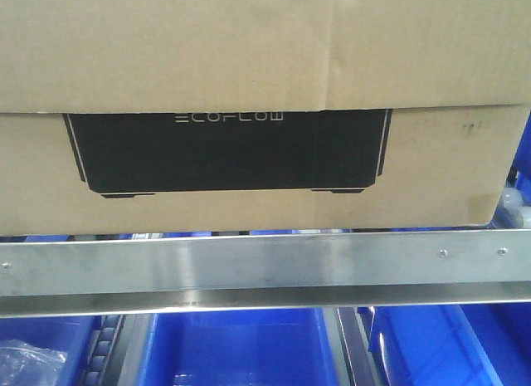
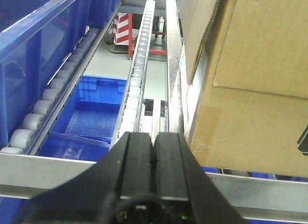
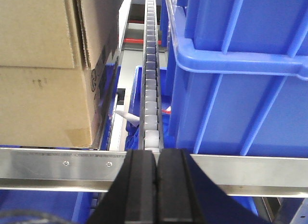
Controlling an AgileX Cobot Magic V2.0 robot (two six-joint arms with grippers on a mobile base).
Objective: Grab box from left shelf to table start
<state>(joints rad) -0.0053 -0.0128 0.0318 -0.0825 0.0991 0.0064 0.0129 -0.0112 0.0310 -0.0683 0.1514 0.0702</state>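
Observation:
The brown cardboard box [image 1: 265, 95] with a black silhouette and ECOFLOW lettering rests on the shelf in front of me, just behind its steel front rail [image 1: 265, 270]. In the left wrist view the box [image 2: 255, 89] fills the right side; my left gripper [image 2: 153, 137] is shut and empty, just left of the box's near corner. The right wrist view shows the box [image 3: 48, 74] at upper left; my right gripper [image 3: 156, 154] is shut and empty in front of the rail [image 3: 62, 168], to the right of the box. The table is out of view.
Blue plastic bins [image 1: 232, 353] sit on the level below the rail. A tall blue bin [image 3: 240, 79] stands right of the box, beyond a roller track [image 3: 151, 89]. Another roller track [image 2: 137, 74] and a blue bin [image 2: 43, 65] lie left of the box.

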